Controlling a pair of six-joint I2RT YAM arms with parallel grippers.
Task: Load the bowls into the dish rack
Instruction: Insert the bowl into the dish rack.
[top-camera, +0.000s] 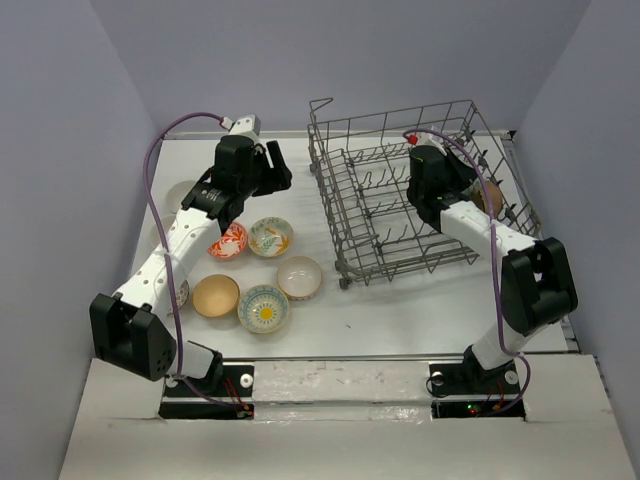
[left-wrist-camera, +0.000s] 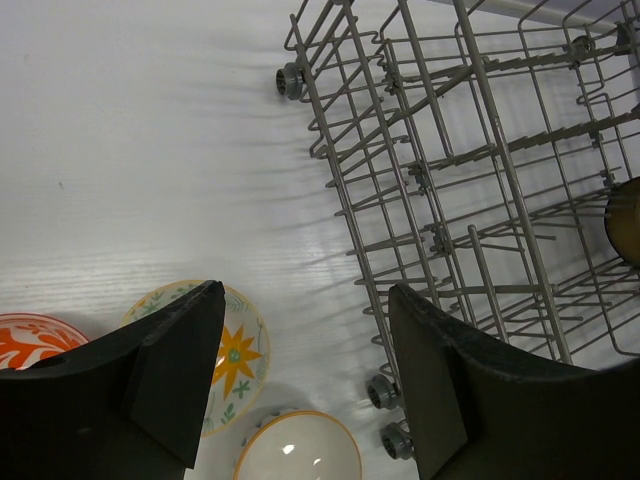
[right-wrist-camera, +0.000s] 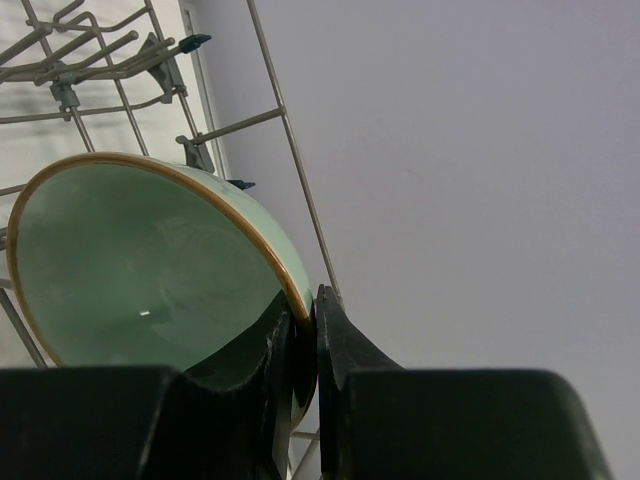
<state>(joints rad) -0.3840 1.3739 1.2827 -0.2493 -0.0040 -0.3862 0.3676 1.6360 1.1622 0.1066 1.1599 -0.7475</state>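
1. From above, the rack (top-camera: 380, 200) sat on the right half of the tabletop (top-camera: 420, 310). The right arm reached into its far right side, with the held bowl (top-camera: 487, 198) near the side wall. Five loose bowls (top-camera: 264, 308) clustered left of the rack by the left arm, and others were half hidden under it.
2. At the left wrist, the left jaws stood spread with nothing between them. They hung over a floral bowl (left-wrist-camera: 235, 355) and a white bowl (left-wrist-camera: 298, 450), just beside the rack's corner.
3. At the right wrist, the right jaws were clenched on the rim of the held bowl (right-wrist-camera: 150, 260). It was green inside with a brown lip, tipped on edge close by the rack's side wires. I judged this the placing step. The bowl wanted lowering between tines until the rack took its weight, then a slow release, lest it roll or topple.
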